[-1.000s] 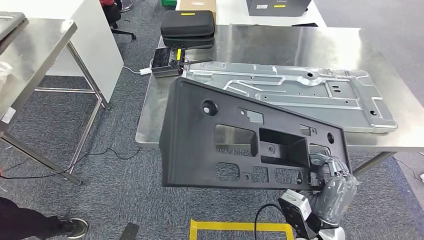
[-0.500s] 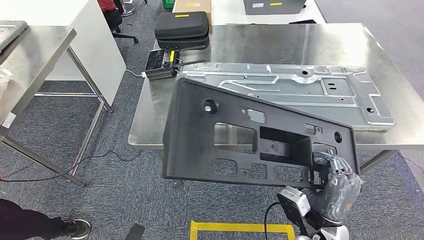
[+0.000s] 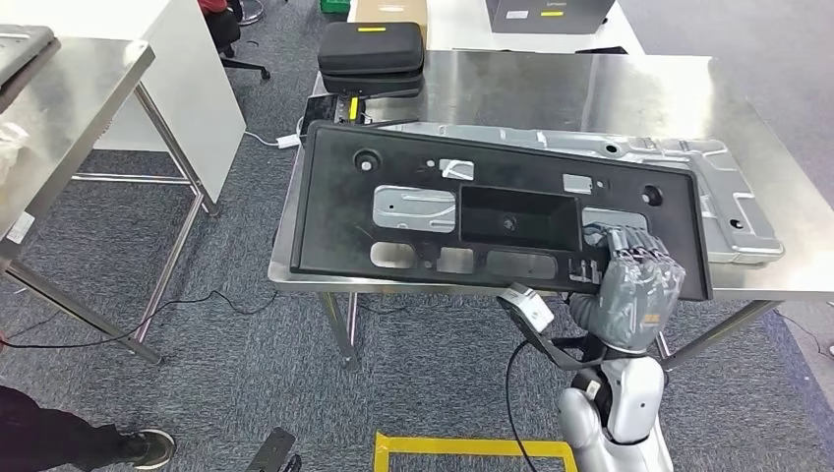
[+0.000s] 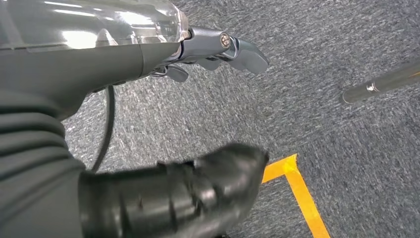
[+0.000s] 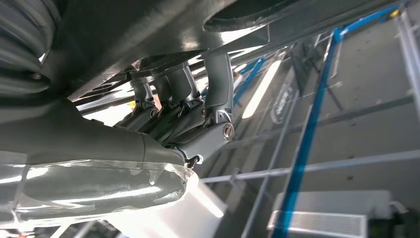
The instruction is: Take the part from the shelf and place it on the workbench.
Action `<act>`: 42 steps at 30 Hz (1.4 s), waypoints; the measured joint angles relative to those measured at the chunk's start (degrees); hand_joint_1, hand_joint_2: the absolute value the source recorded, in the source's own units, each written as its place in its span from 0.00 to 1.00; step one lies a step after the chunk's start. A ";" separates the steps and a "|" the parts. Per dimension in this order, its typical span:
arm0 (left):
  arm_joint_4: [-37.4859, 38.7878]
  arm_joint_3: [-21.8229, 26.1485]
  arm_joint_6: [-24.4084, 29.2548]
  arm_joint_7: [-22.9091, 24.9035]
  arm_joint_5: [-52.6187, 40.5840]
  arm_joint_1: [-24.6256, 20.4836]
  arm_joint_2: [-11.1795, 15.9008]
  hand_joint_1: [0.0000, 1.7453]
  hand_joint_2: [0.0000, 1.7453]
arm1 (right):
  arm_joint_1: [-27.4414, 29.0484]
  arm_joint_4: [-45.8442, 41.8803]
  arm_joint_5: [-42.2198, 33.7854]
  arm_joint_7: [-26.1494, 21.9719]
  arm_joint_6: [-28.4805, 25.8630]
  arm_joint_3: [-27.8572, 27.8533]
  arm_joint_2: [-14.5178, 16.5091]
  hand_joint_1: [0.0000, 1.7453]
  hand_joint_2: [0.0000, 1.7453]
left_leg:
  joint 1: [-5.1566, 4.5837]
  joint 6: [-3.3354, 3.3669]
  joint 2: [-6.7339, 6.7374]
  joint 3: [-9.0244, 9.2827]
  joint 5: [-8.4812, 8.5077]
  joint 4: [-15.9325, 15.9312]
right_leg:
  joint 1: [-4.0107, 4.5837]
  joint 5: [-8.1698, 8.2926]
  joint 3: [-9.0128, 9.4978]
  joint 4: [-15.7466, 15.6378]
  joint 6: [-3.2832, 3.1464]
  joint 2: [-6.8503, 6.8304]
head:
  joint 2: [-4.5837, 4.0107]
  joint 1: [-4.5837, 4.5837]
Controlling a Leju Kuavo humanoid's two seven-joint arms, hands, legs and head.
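The part is a long black plastic panel (image 3: pixel 393 167) with several cut-outs. It is held up at a tilt over the front half of the steel workbench (image 3: pixel 590 88), covering most of a silver sheet-metal panel (image 3: pixel 733 202). My right hand (image 3: pixel 629 280) grips its near edge toward the right end, just off the bench's front edge. In the right wrist view the fingers (image 5: pixel 218 84) hook over the dark part (image 5: pixel 148 29). My left hand (image 4: pixel 163 54) hangs over the carpet, fingers apart and holding nothing.
Two stacked black cases (image 3: pixel 371 49) sit at the bench's back left corner. Another steel table (image 3: pixel 59 98) stands to the left. Yellow floor tape (image 3: pixel 462 447) marks the carpet by my feet. A person's shoe (image 3: pixel 148 447) is at lower left.
The black panel swung from a steep tilt in front of the bench to a lesser tilt over it. My right hand rose and moved forward with it.
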 joint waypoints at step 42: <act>-0.02 -7.09 -4.14 4.34 -3.23 -2.44 -1.03 0.00 0.00 | -42.21 46.30 12.41 23.93 20.52 5.14 -8.94 1.00 1.00 | -0.14 -2.12 -0.08 -5.44 -3.05 7.77 | -0.37 8.29 4.40 -14.89 -2.16 0.03 | 0.01 -0.08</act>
